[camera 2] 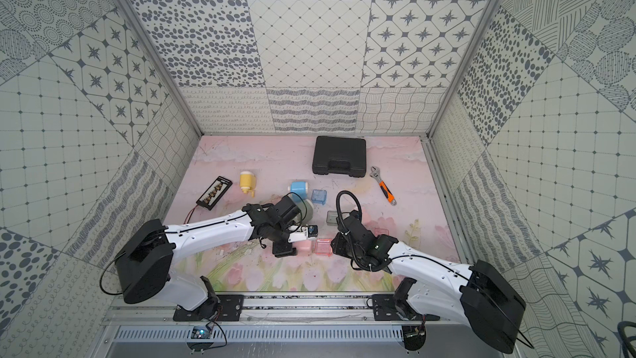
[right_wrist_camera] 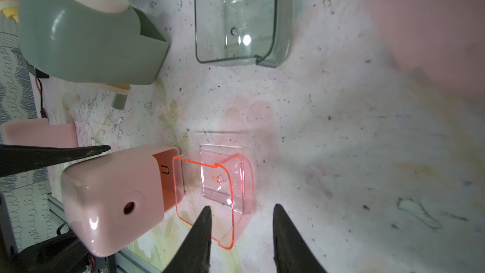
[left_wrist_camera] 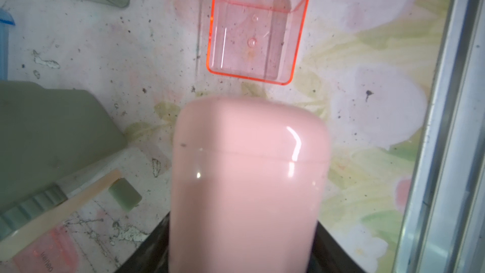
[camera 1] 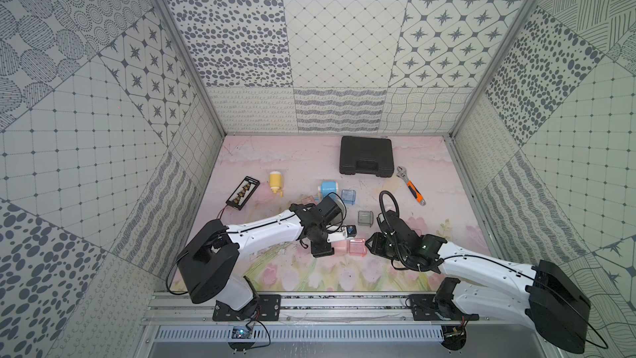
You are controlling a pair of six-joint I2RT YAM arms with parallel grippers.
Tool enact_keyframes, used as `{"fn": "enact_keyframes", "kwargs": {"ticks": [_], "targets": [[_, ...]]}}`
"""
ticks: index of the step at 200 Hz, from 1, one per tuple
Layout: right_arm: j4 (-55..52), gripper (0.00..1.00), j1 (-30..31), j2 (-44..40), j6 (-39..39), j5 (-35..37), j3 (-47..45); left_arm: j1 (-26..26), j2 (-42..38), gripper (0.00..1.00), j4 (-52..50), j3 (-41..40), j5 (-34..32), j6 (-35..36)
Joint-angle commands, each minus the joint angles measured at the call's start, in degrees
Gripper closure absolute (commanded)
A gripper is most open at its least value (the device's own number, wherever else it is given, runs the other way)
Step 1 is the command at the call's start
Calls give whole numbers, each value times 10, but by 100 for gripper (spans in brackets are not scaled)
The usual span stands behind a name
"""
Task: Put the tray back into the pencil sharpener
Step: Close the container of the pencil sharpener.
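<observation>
Tray [right_wrist_camera: 217, 190] — just right of sharpener [right_wrist_camera: 110, 195].

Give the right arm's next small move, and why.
Probably close the right gripper on the pink tray: its open jaws straddle the tray's wall, and the tray lies just outside the opening of the pink sharpener that the left gripper holds.

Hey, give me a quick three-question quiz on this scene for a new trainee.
1. True or false: the pink tray sits fully inside the pink sharpener.
2. Which gripper stands open at that tray? A left gripper; B right gripper.
3. Name the orange-handled tool beside the black case.
Key: 1 false, it lies outside, just in front; 2 B; 3 wrench.
</observation>
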Motion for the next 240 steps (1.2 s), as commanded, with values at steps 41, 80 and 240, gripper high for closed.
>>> {"fn": "enact_keyframes", "kwargs": {"ticks": [41, 80, 240], "targets": [[79, 71, -2, 66, -10, -46, 13, 7, -5, 43, 58, -21, 38, -5], [109, 73, -1, 93, -13, -71, 18, 7, -3, 46, 82, -27, 37, -5], [198, 69, 0, 118, -19, -116, 19, 7, 7, 45, 91, -28, 36, -9]]}}
